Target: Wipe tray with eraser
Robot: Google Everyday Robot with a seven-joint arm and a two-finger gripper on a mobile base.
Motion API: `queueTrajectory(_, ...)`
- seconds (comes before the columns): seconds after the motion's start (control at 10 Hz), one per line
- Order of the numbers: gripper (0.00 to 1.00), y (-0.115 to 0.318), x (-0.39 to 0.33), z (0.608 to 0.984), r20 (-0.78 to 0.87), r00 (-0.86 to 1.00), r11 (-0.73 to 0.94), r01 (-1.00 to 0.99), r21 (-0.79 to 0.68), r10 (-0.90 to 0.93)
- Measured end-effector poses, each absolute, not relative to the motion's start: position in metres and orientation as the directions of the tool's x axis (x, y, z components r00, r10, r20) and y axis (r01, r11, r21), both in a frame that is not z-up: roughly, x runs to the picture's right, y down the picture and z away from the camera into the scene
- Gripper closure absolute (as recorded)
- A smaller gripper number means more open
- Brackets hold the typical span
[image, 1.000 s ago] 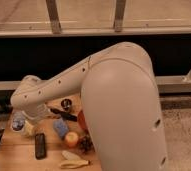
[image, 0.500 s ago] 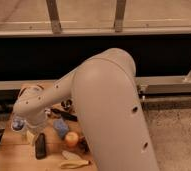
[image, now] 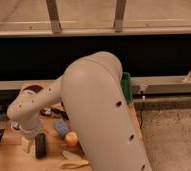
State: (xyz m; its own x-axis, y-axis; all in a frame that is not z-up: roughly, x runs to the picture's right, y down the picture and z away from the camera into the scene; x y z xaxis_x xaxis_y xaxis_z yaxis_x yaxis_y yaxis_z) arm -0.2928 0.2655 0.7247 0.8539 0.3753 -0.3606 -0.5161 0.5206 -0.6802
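Note:
The eraser, a flat black slab, lies on the wooden table at the front left. My gripper hangs at the end of the white arm, just left of the eraser and low over the table. Whether it touches the eraser does not show. Of the green tray only a strip of rim shows, at the back right behind my arm's large white link. The rest of the tray is hidden.
A round dark maroon bowl stands at the back left. A light blue block, an orange fruit and a banana lie right of the eraser. Small dark items sit behind them. The floor is on the right.
My arm has swung left and down, bringing the gripper lower beside the eraser. The eraser and the other objects have not moved.

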Motion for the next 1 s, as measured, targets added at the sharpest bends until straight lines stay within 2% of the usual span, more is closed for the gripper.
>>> queueTrajectory(0.5, 0.30, 0.289, -0.280, 0.748, -0.449, 0.823, 0.523, -0.568, -0.636, 0.348)
queueTrajectory(1.0, 0.30, 0.292, -0.273, 0.756, -0.502, 0.774, 0.523, -0.632, -0.572, 0.386)
